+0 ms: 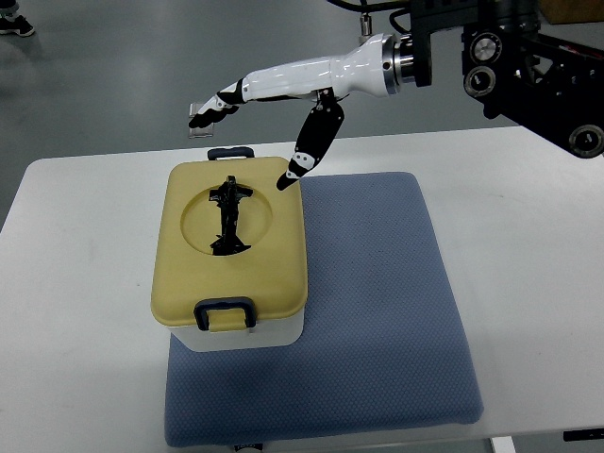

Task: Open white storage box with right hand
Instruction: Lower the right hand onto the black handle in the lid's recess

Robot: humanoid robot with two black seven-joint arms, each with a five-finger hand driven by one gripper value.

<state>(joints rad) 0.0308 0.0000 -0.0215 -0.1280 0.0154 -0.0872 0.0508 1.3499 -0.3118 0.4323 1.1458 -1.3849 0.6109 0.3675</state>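
Note:
A white storage box (247, 332) with a yellow lid (179, 255) stands on the left part of a blue mat (377, 302). The lid has a black folding handle (226, 219) in a round recess, and dark latches at the near side (225, 312) and far side (231, 152). My right hand (247, 123) reaches in from the upper right and hovers over the box's far right corner. Its fingers (212, 109) stretch out to the left beyond the far latch, and the thumb (294, 170) points down, its tip close to the lid's far right edge. The hand is open and holds nothing.
The mat lies on a white table (528, 245) that runs out to both sides. The robot's black arm joints (528, 75) hang over the far right. Grey floor shows beyond the table's far edge.

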